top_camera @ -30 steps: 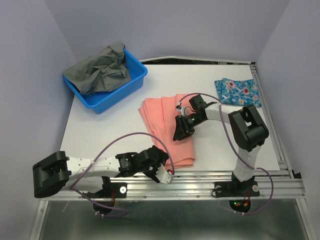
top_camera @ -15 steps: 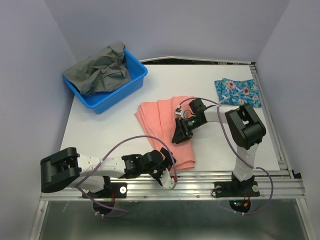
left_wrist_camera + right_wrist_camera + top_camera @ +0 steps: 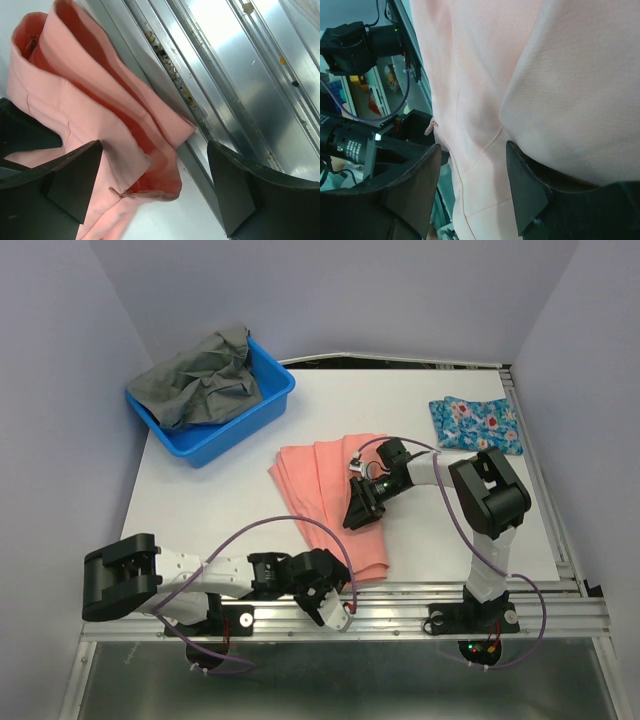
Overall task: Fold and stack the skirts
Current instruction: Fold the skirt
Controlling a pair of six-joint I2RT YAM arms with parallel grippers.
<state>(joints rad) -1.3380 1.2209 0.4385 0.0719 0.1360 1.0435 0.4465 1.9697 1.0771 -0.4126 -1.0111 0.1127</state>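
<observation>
Jaws of the left gripper (image 3: 155, 187) gape wide over the near corner of the salmon-pink skirt (image 3: 315, 480), beside the metal rail (image 3: 240, 75). Above the skirt's middle, hiding it from overhead, the right gripper (image 3: 358, 512) has its jaws part-way apart, tips on the cloth. Farther right lies the folded blue flowered skirt (image 3: 477, 423). Far left, the blue basket (image 3: 245, 428) holds crumpled grey cloth (image 3: 200, 375).

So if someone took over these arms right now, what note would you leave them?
Left gripper: open, empty, at the pink skirt's near corner.
Right gripper: jaws apart, down on that skirt's middle, no clear pinch.
Blue flowered skirt: looks folded, far right of the table.
Left to do: fold the pink one, then stack both.
</observation>
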